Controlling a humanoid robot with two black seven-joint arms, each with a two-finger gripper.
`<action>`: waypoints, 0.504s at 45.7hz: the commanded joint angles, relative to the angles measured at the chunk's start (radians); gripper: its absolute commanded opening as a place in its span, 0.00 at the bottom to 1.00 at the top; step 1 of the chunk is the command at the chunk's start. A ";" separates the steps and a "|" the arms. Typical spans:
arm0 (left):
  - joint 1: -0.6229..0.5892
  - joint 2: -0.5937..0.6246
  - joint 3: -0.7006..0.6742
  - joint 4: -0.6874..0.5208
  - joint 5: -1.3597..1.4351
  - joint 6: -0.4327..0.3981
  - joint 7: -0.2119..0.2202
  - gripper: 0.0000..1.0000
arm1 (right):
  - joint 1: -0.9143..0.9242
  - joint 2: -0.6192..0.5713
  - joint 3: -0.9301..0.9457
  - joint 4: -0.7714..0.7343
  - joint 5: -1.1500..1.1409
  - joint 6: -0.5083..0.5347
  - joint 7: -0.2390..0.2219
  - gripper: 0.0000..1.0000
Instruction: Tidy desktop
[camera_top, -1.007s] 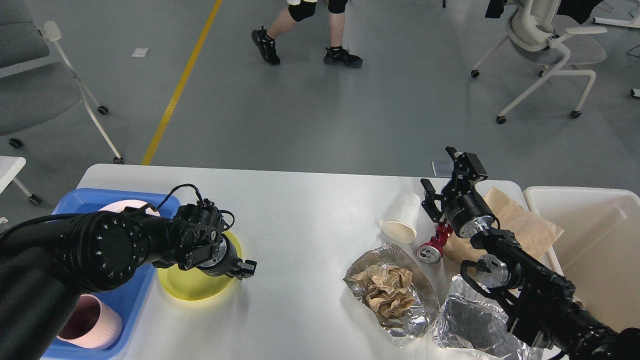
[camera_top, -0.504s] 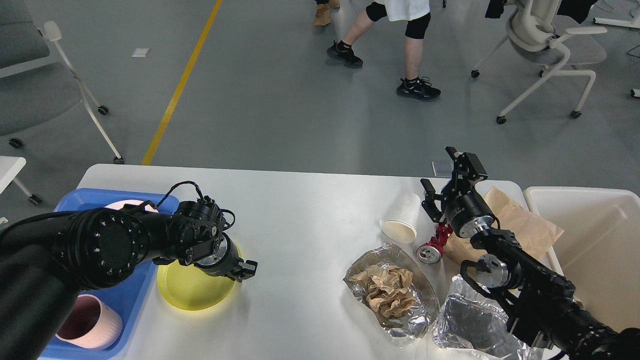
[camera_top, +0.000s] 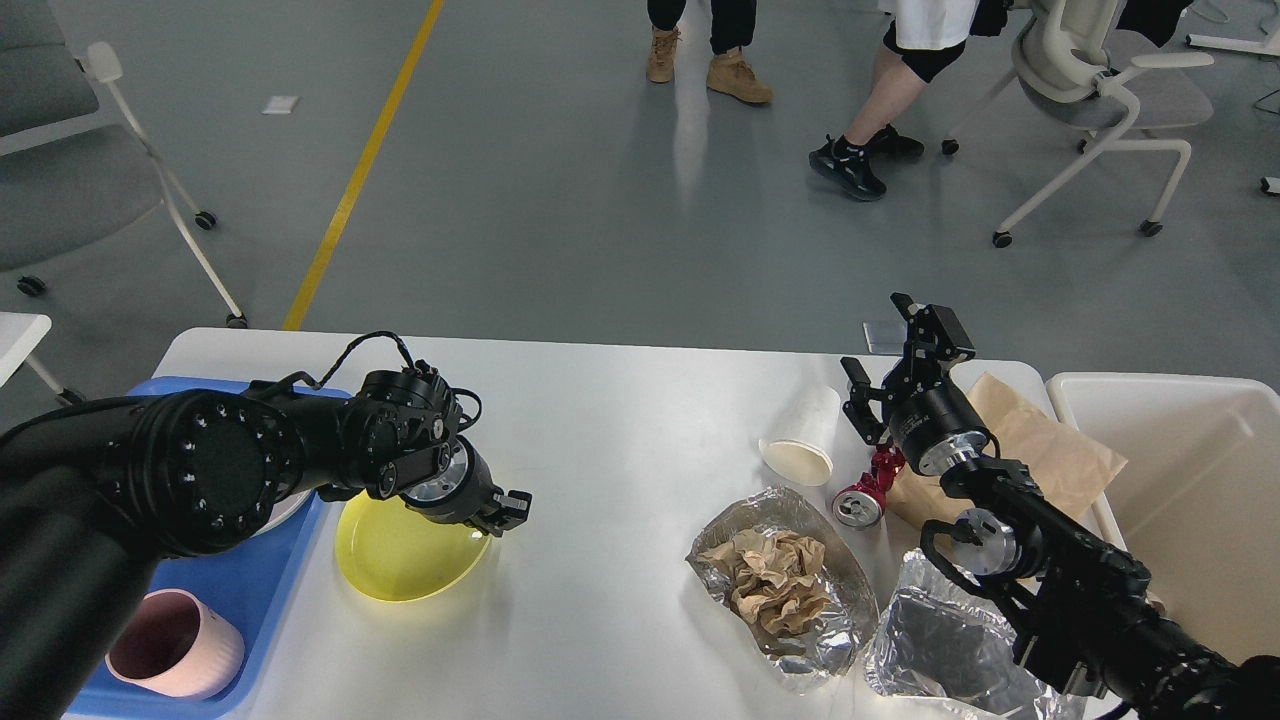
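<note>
Head view, one moment.

- Counter (camera_top: 620, 440): the desktop to be tidied, a wide white top with rounded corners, filling the lower half of the picture and lying under both grippers.
- Left gripper (camera_top: 505, 508): at about 8 o'clock from the counter's middle, low over the surface. Its fingers sit at the right rim of the yellow plate (camera_top: 400, 555); whether they are together or clamped on that rim cannot be told.
- Yellow plate: translucent, round, its right edge seemingly raised, just beside the blue tray (camera_top: 215, 625).
- Blue tray: at the counter's 9 o'clock edge, holding a pink cup (camera_top: 175, 655) near the viewer; a white dish (camera_top: 285, 510) shows partly behind the left arm.
- Right gripper (camera_top: 880, 345): at about 2 o'clock, raised above the counter, fingers apart and gripping nothing.
- White paper cup (camera_top: 805, 435): lying on its side, mouth toward the viewer, just at 8 o'clock of the right gripper.
- Red can (camera_top: 865, 495): on its side, beside the cup and below the right wrist.
- Brown paper bag (camera_top: 1040, 450): flat, at 4 o'clock of the right gripper, partly under the arm.
- Foil sheet with crumpled brown paper (camera_top: 780, 580): at the counter's 5 o'clock.
- Second foil sheet (camera_top: 940, 650): near edge, beside the first, partly under the right arm.
- Cream bin (camera_top: 1190, 490): at the counter's 3 o'clock end.
</note>
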 joint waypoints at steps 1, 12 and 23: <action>-0.023 0.000 -0.016 -0.008 -0.003 -0.036 0.005 0.00 | 0.000 0.000 0.000 0.000 0.000 0.000 0.000 1.00; -0.026 -0.002 -0.014 -0.010 -0.004 -0.059 0.005 0.00 | 0.000 0.000 0.000 0.000 0.000 0.000 0.000 1.00; -0.053 0.001 -0.016 -0.013 -0.003 -0.120 0.005 0.00 | 0.000 0.000 0.000 0.000 0.000 0.000 0.001 1.00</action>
